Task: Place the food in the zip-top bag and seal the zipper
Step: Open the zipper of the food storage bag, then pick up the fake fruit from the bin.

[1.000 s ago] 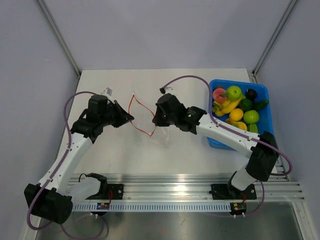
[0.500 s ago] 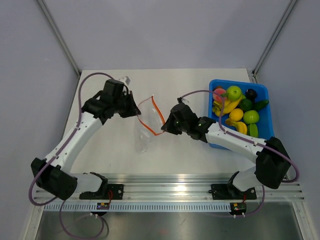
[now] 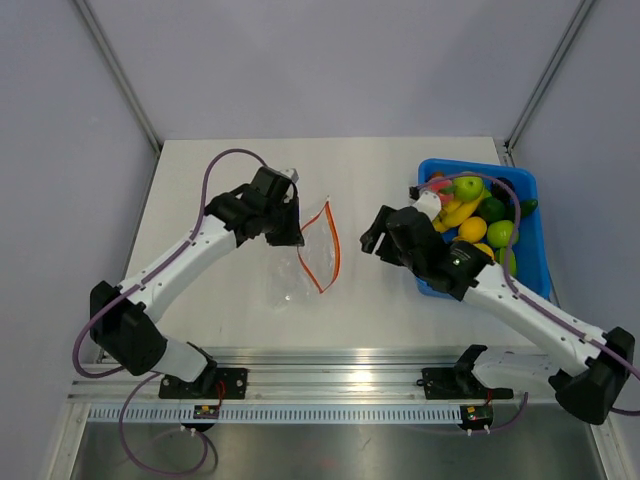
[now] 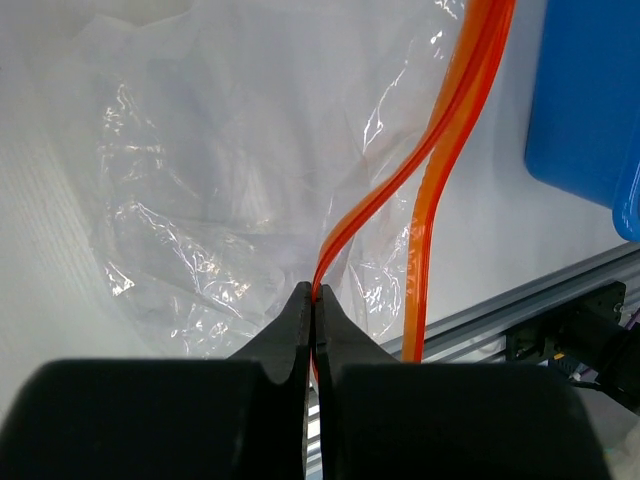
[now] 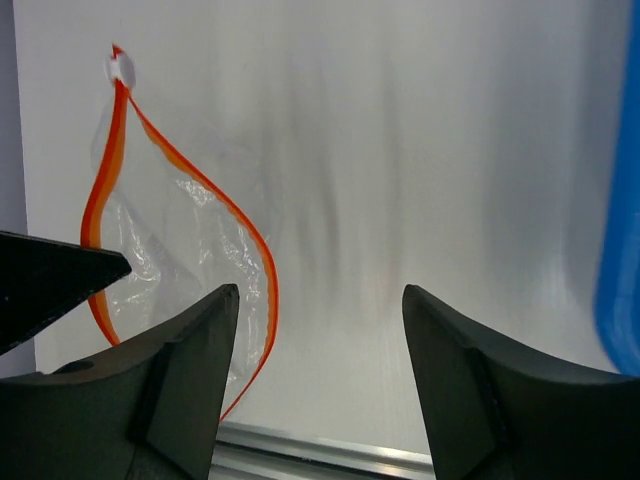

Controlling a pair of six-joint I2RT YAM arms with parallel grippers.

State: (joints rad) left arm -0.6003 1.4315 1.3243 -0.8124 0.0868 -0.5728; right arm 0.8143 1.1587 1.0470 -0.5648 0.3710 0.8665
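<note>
The clear zip-top bag (image 3: 300,268) hangs crumpled over the table's middle, and its mouth gapes a little. My left gripper (image 3: 297,238) is shut on one side of the orange-red zipper (image 3: 333,250). The left wrist view shows the jaws (image 4: 315,291) pinching that strip, with the bag film (image 4: 210,190) spreading beyond. My right gripper (image 3: 372,241) stands open and empty, just right of the bag and apart from it. In the right wrist view the gripper (image 5: 318,300) has bare table between its fingers and the zipper (image 5: 262,262) to the left. Yellow bananas (image 3: 462,211) lie in the bin. My right wrist partly hides the pink fruit.
The blue bin (image 3: 530,215) stands at the right and holds a green apple (image 3: 468,185), lemons and dark green pieces. My right forearm crosses its front left corner. The aluminium rail (image 3: 330,375) runs along the near edge. The bin's wall (image 4: 590,100) shows in the left wrist view.
My right gripper let go of the bag's mouth, opened wide and drew back right toward the bin. My left gripper carried the bag rightward to the table's middle, still shut on the zipper.
</note>
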